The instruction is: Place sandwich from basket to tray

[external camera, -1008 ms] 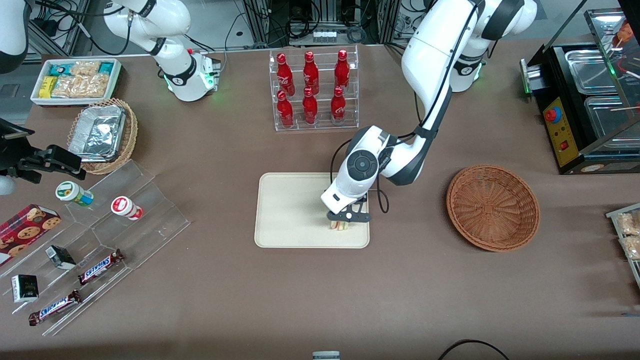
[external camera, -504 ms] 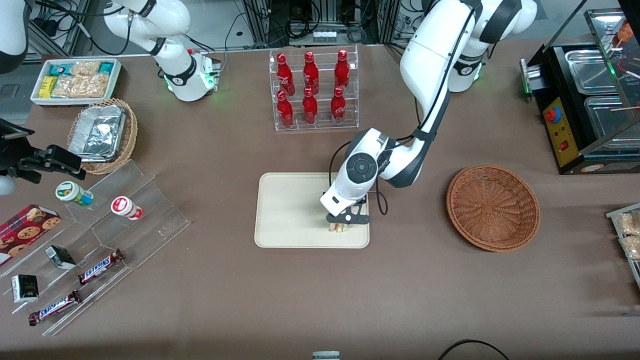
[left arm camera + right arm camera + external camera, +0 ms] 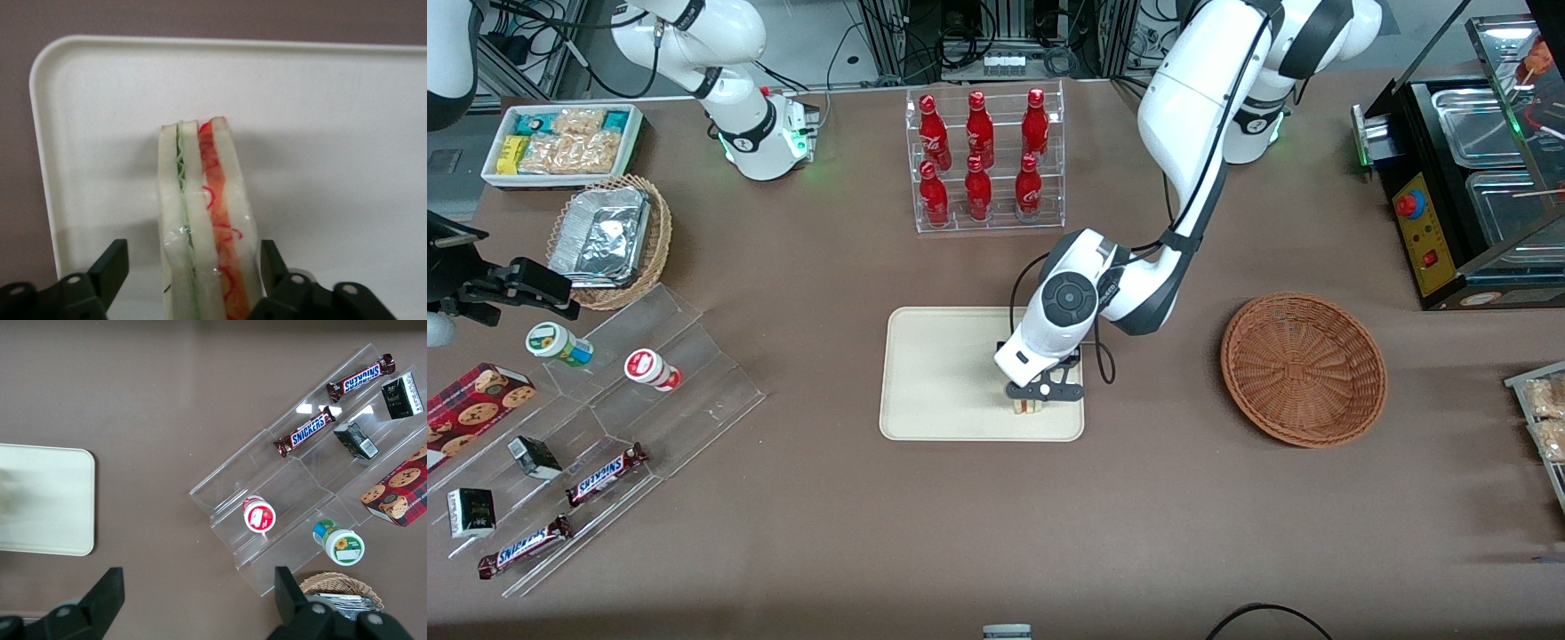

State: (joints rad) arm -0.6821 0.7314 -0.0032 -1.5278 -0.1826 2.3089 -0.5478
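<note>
On the brown bench (image 3: 800, 551) I see a clear acrylic rack of six red cola bottles (image 3: 984, 160) at upper centre of the frame. At upper left sit a white rectangular bin of snack packets (image 3: 560, 142) and a light wicker basket with a foil container (image 3: 609, 240). Lower left, a clear stepped acrylic display (image 3: 703, 400) carries two Snickers bars (image 3: 607, 474), with a red cookie box (image 3: 471, 411) beside it. A black cabinet with metal pans (image 3: 1467, 178) fills the upper right.

Brown table (image 3: 800, 267) before cluttered cable racks (image 3: 996, 36).
</note>
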